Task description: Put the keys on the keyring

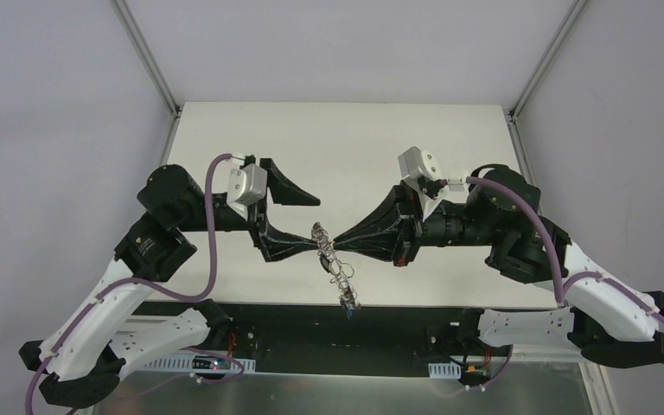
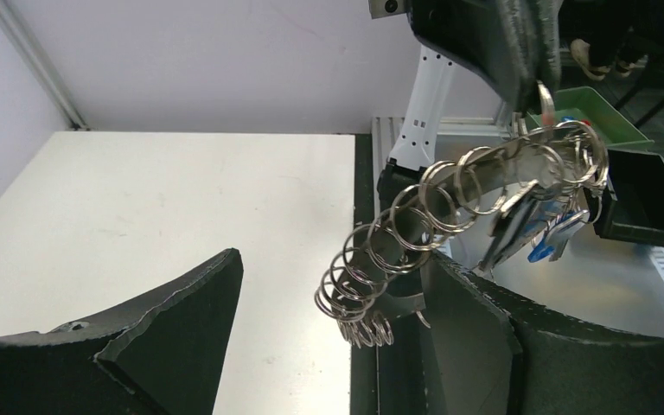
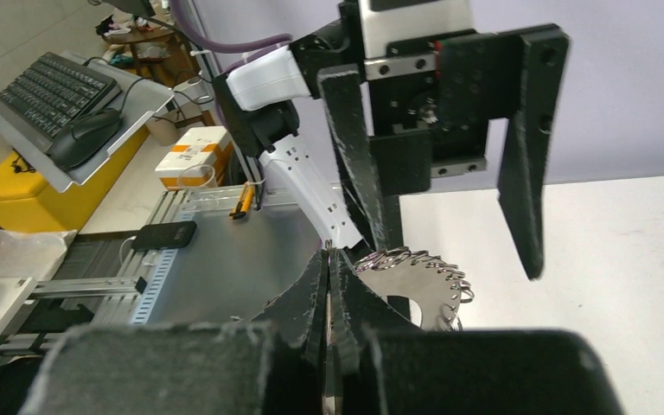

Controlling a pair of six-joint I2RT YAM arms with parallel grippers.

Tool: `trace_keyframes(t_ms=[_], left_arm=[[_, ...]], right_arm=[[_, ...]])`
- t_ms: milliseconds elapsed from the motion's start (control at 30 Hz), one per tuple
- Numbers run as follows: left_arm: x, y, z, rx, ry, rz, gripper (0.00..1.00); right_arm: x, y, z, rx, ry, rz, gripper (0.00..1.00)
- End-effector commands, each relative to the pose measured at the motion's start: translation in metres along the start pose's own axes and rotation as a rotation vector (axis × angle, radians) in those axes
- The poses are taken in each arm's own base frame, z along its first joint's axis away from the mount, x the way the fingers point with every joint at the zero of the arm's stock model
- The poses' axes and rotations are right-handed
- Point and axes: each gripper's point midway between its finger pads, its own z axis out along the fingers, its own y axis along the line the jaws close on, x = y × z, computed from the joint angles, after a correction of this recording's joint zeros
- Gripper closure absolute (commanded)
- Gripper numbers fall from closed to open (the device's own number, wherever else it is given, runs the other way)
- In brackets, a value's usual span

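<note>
The keyring [image 1: 333, 259] hangs in the air between the two grippers, near the table's front edge. In the left wrist view it is a grey plate [image 2: 484, 169] with many wire loops. Several keys with blue and black tags [image 2: 553, 233] dangle from its far end, low in the top view [image 1: 348, 304]. My left gripper [image 1: 317, 223] is wide open, and its lower finger [image 1: 298, 248] touches the ring. My right gripper [image 1: 335, 240] is shut on a thin silver piece [image 3: 328, 252] at the ring's rim. The ring's plate [image 3: 415, 281] shows just beyond it.
The white table [image 1: 346, 147] stretches behind the grippers. Off the near edge are a green bin [image 2: 605, 108], a black box [image 2: 648, 203] and a steel shelf [image 3: 225, 259] with a phone [image 3: 164, 233]. A keyboard [image 3: 47, 86] sits further off.
</note>
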Motion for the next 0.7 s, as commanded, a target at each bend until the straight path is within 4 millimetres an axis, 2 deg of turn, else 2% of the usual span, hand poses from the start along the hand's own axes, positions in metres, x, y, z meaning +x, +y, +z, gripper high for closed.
trace_keyframes(t_ms=[0, 167, 333, 500, 567, 633, 667], left_arm=[[-0.002, -0.017, 0.005, 0.130, 0.000, 0.031, 0.25], [0.006, -0.031, 0.008, 0.257, 0.030, -0.013, 0.26], [0.014, -0.046, 0.005, 0.365, 0.049, -0.033, 0.40], [0.019, -0.051, 0.004, 0.410, 0.066, -0.058, 0.77], [0.022, -0.050, 0.004, 0.399, 0.074, -0.065, 0.85], [0.025, -0.048, 0.005, 0.389, 0.081, -0.071, 0.98], [0.026, -0.047, 0.005, 0.383, 0.083, -0.073, 1.00]], right_arm=[[-0.026, 0.019, -0.005, -0.073, -0.059, -0.013, 1.00], [-0.022, 0.017, -0.003, -0.069, -0.044, -0.017, 1.00], [-0.021, 0.010, -0.002, -0.040, -0.045, -0.026, 1.00], [-0.020, 0.003, -0.001, -0.011, -0.042, -0.030, 1.00], [-0.020, 0.000, -0.003, 0.003, -0.045, -0.029, 1.00], [-0.020, -0.001, -0.003, 0.012, -0.047, -0.026, 1.00], [-0.019, -0.002, -0.004, 0.016, -0.046, -0.026, 1.00]])
